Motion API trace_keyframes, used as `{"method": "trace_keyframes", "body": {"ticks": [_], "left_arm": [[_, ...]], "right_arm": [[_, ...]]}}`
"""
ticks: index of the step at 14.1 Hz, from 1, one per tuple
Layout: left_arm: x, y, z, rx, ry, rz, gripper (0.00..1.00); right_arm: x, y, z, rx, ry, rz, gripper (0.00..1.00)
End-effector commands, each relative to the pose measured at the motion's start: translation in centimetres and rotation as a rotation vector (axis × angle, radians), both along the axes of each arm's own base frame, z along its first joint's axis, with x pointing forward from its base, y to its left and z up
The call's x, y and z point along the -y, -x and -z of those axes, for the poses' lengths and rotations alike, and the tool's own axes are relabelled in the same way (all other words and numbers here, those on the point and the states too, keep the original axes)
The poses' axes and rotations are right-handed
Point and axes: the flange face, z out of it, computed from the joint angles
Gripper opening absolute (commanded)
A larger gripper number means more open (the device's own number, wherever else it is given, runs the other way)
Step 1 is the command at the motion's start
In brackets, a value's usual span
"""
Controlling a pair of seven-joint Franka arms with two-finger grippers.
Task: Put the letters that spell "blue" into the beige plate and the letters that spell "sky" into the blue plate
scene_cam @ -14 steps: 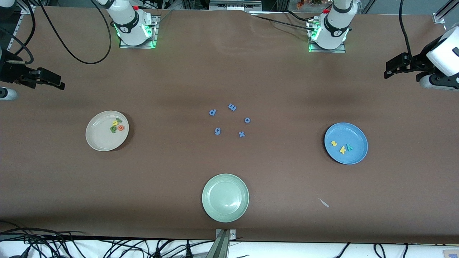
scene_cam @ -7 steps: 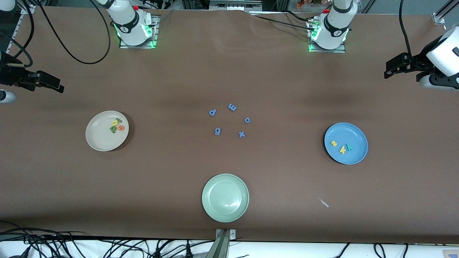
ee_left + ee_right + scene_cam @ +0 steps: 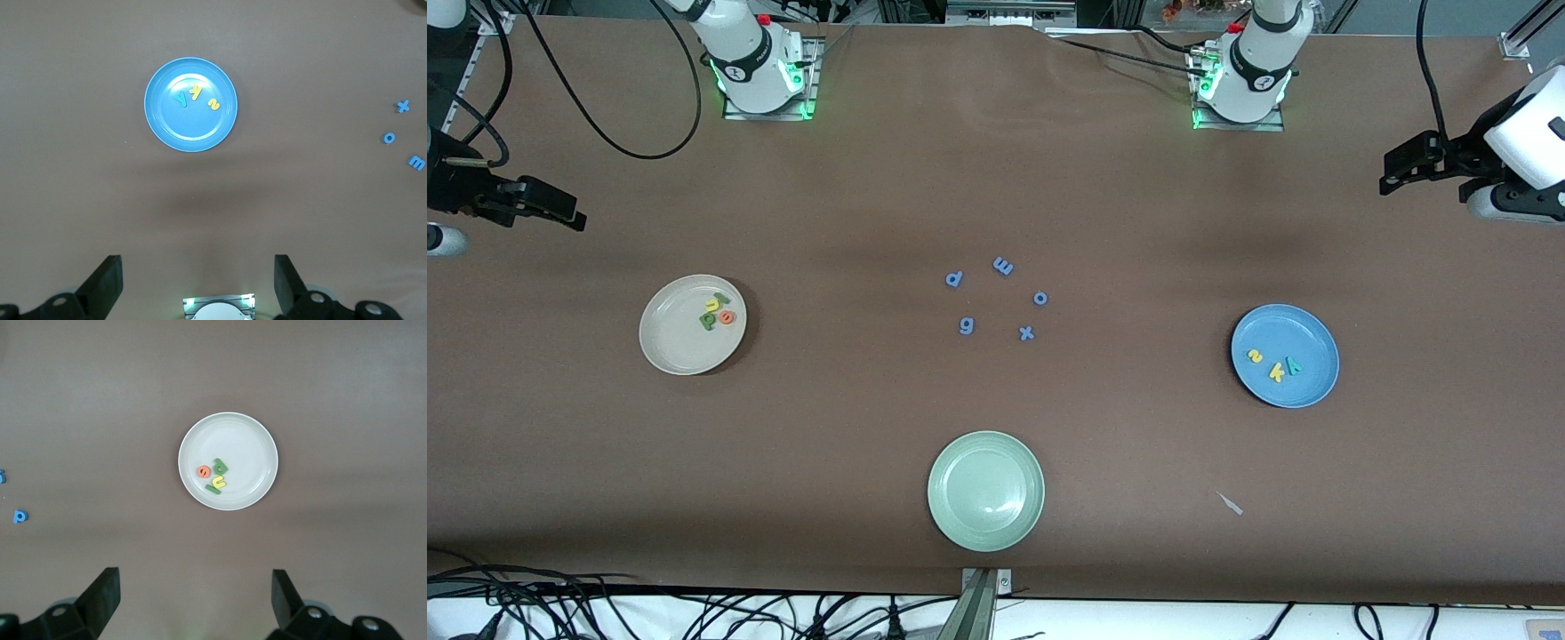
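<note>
Right wrist view, item 1: right gripper (image 3: pixel 193 583), jaws wide, holding nothing, high over the table (image 3: pixel 996 178) at the right arm's end. Against the pictures of a second ago it has drawn slightly outward toward the table edge; nothing else has shifted.

Item 2: left gripper (image 3: pixel 199 267), jaws wide, empty, high over the left arm's end of the table. No change; this arm waits.

Item 3: beige plate (image 3: pixel 247 443), toward the right arm's end. Contents: green b (image 3: pixel 221 465), green l (image 3: pixel 213 490), yellow u (image 3: pixel 219 481), orange e (image 3: pixel 203 472), clustered and touching, off-centre in the plate.

Item 4: blue plate (image 3: pixel 193 130), toward the left arm's end. Contents: yellow s (image 3: pixel 214 104), yellow k (image 3: pixel 195 92), teal y (image 3: pixel 180 99), in a loose row, k and y just beside each other.

Item 5: five periwinkle letters mid-table, apart from each other: p (image 3: pixel 954 279), m (image 3: pixel 1003 265), o (image 3: pixel 1040 298), g (image 3: pixel 966 325), x (image 3: pixel 1026 333). Not wanted; untouched.

Item 6: green plate (image 3: pixel 985 529), nearer the front camera than the periwinkle letters, nothing in it. Small pale scrap (image 3: pixel 1232 504) lies beside it, toward the left arm's end.

Assessment: both words sit in their plates and both grippers are clear, so the task reads as complete; the small retreat looks like a parking move.

Writing: only the foam letters themselves can be read. Marks on the arm bases are too small to make out; no brand is legible.
</note>
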Motion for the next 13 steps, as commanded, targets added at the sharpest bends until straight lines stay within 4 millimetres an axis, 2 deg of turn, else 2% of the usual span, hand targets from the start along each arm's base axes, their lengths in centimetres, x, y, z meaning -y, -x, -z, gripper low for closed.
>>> {"method": "trace_keyframes", "body": {"ticks": [1,13], "left_arm": [[0.16,-0.31,-0.57,0.004,-0.013,0.001,1.0],[0.1,-0.31,-0.57,0.003,-0.012,-0.001,1.0]], "right_arm": [[-0.07,-0.13,-0.12,0.008,0.014,0.004,1.0],[-0.09,-0.39,0.18,0.003,0.011,0.004,1.0]]}}
